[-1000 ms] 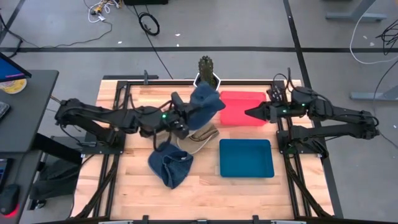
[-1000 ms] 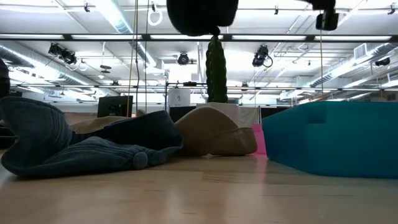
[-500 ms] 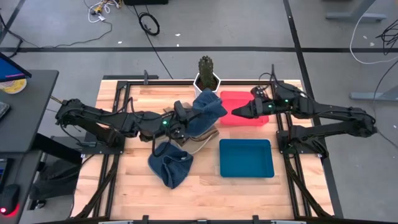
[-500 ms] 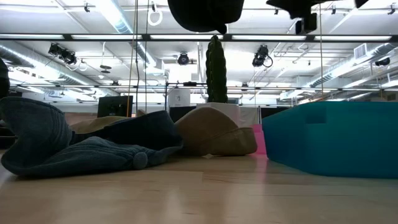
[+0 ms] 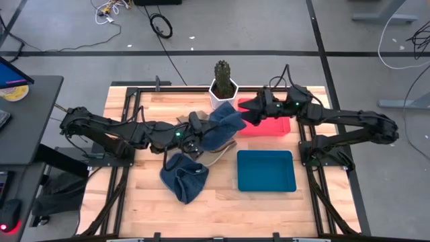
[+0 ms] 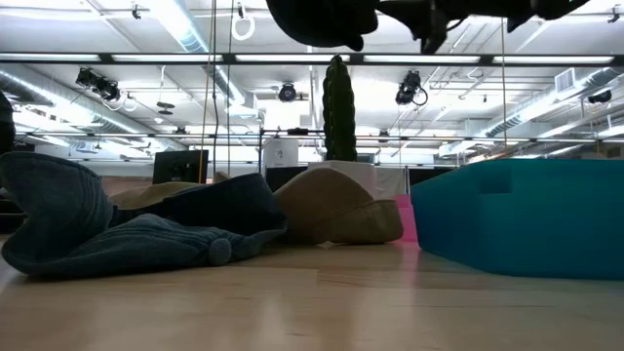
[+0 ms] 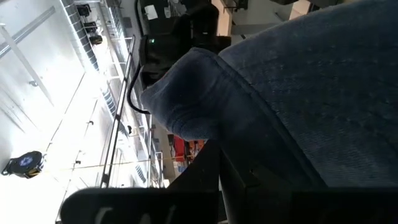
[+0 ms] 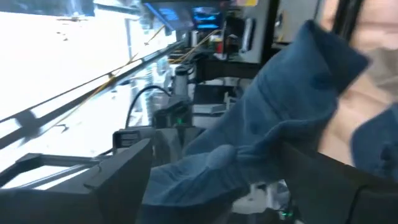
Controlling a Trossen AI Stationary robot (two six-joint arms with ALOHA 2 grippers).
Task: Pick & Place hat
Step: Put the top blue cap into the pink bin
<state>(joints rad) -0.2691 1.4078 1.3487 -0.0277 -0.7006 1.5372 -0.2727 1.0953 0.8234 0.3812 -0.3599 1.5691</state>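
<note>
A light wooden table fills the centre of the high view, carrying a teal bin at lower right, a red bin above it, a potted cactus at top centre, a crumpled blue hat at lower centre, and a tan hat just above.

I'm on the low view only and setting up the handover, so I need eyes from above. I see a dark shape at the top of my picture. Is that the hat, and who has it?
Observer: Yes, a blue hat, held up off the table by the left gripper, near the table's middle.
Operator: Where's the right arm?
Observer: The right gripper has reached across the red bin and sits at the hat's far edge, fingers open on either side of the cloth.
Operator: What is under the lifted hat?
Observer: A tan hat, with a second blue hat nearer the front edge.
</note>
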